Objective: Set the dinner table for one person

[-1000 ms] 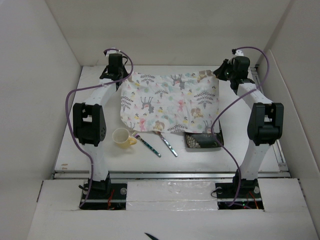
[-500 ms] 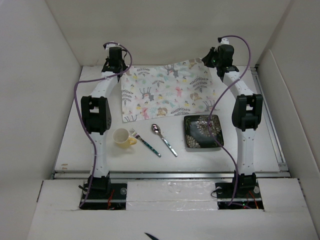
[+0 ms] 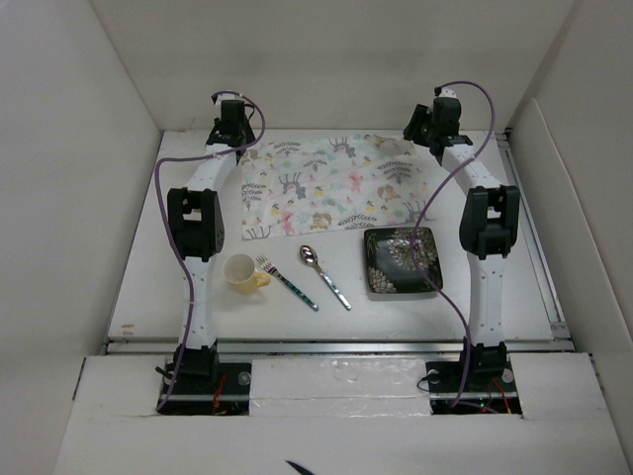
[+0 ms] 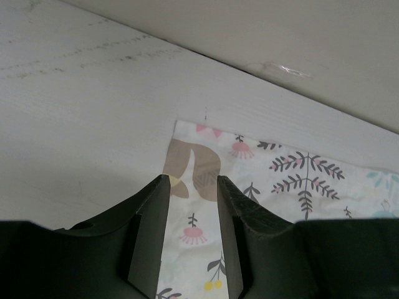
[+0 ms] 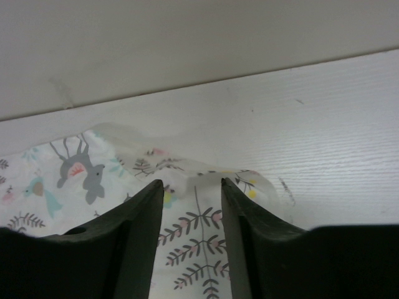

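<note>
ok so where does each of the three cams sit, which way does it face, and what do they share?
Top external: fixed above and behind the bases, looking down and forward over the dinner table; left arm and right arm in full.
Left wrist: faces the back wall over the placemat's far left corner; left gripper, jaws apart, at the bottom.
Right wrist: same way, over the rumpled far right corner; right gripper, jaws apart.
Shared: all three show the placemat.
</note>
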Controlling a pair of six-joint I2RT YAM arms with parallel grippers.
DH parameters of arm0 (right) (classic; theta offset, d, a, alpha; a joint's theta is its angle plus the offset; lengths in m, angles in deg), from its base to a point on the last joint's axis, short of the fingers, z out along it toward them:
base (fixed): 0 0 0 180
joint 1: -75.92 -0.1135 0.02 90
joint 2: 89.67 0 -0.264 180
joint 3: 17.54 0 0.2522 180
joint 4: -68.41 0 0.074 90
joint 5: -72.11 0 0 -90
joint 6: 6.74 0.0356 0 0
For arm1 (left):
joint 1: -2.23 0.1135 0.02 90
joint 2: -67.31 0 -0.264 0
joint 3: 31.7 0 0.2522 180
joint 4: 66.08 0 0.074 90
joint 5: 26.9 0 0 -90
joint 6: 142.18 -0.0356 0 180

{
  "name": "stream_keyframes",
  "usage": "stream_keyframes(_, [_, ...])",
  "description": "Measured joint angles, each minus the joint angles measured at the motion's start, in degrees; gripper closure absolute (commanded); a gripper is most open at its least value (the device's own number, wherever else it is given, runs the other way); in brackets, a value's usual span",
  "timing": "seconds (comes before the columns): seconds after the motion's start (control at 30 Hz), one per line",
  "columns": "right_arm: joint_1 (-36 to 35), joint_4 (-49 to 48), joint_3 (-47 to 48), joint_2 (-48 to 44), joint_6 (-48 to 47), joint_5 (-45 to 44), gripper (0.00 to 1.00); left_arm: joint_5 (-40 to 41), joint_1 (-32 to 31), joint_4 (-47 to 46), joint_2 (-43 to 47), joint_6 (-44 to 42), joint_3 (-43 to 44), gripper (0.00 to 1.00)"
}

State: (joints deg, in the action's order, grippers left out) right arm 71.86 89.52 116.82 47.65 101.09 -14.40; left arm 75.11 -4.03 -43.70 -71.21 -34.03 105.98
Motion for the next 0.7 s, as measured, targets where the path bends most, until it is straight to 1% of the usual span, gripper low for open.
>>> stream_keyframes(0.07, [0.4, 0.6, 0.0, -0.1, -0.4, -1.4, 0.46, -1.5, 0.0, -0.7, 1.3, 0.2, -2.5, 0.66])
stream_keyframes(0.13, [1.0, 0.6, -2.2, -1.6, -0.8, -2.1, 0.46, -2.5, -0.2, -0.3, 2.7, 0.2, -4.8, 0.63])
stream_keyframes(0.17, [1.4, 0.5, -4.9, -3.4, -1.0, -2.4, 0.48, -2.6, -0.3, 0.2, 3.0, 0.0, -5.3, 0.61])
stream_keyframes(0.2, [1.9, -0.1, -8.2, -5.5, -1.2, -2.6, 0.52, -2.6, -0.5, 0.9, 3.0, -0.2, -5.3, 0.61])
stream_keyframes(0.23, [2.3, -0.6, -11.7, -8.0, -1.2, -2.4, 0.64, -2.6, -0.6, 1.6, 3.0, -0.3, -5.3, 0.61])
stream_keyframes(0.27, [2.8, -1.0, -15.6, -10.8, -1.2, -2.1, 0.70, -2.9, -0.7, 2.9, 3.0, -0.5, -5.1, 0.61])
stream_keyframes(0.33, [3.8, -2.6, -22.6, -16.1, -0.9, -1.0, 0.76, -3.8, -0.7, 5.9, 2.9, -0.5, -4.7, 0.61])
stream_keyframes(0.4, [4.9, -5.1, -29.7, -21.1, -0.3, 0.8, 0.76, -4.8, -0.8, 8.2, 2.8, -0.5, -4.7, 0.61])
stream_keyframes(0.47, [5.9, -8.0, -36.8, -25.2, 0.3, 3.0, 0.72, -5.0, -0.6, 9.4, 2.8, -0.7, -5.4, 0.61])
stream_keyframes(0.5, [6.3, -9.1, -40.2, -26.9, 0.6, 4.0, 0.70, -5.1, -0.4, 9.9, 2.8, -0.8, -5.9, 0.61])
stream_keyframes(0.53, [6.5, -10.0, -43.5, -28.1, 1.3, 5.1, 0.61, -5.1, -0.3, 10.3, 2.8, -1.0, -6.5, 0.61])
stream_keyframes(0.57, [6.8, -11.2, -46.6, -29.1, 1.9, 6.1, 0.58, -5.1, 0.0, 10.8, 2.6, -1.0, -7.0, 0.61])
stream_keyframes(0.6, [6.9, -11.9, -49.4, -29.8, 2.3, 7.0, 0.56, -5.1, 0.0, 11.4, 2.4, -1.2, -7.3, 0.61])
stream_keyframes(0.7, [7.1, -11.8, -55.1, -30.5, 3.3, 8.7, 0.54, -5.1, 0.3, 12.3, 1.0, -1.3, -7.3, 0.61])
